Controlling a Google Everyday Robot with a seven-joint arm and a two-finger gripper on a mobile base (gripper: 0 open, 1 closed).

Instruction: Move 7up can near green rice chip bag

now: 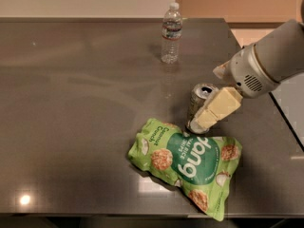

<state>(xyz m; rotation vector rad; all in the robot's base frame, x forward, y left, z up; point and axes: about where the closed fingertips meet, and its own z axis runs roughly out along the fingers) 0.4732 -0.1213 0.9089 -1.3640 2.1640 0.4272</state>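
Note:
The 7up can [198, 100] stands upright on the dark table, touching or almost touching the top edge of the green rice chip bag [187, 158], which lies flat at the front. My gripper [209, 98] reaches in from the right at the can. Its near cream finger [217, 108] crosses the can's right side. The far finger [220, 71] shows behind, apart from the can's rim. The jaws look open around the can.
A clear plastic water bottle [171, 32] stands at the back of the table [71, 103]. The table's right edge runs just behind my arm [273, 63], with pale floor beyond it. The front edge lies just below the bag.

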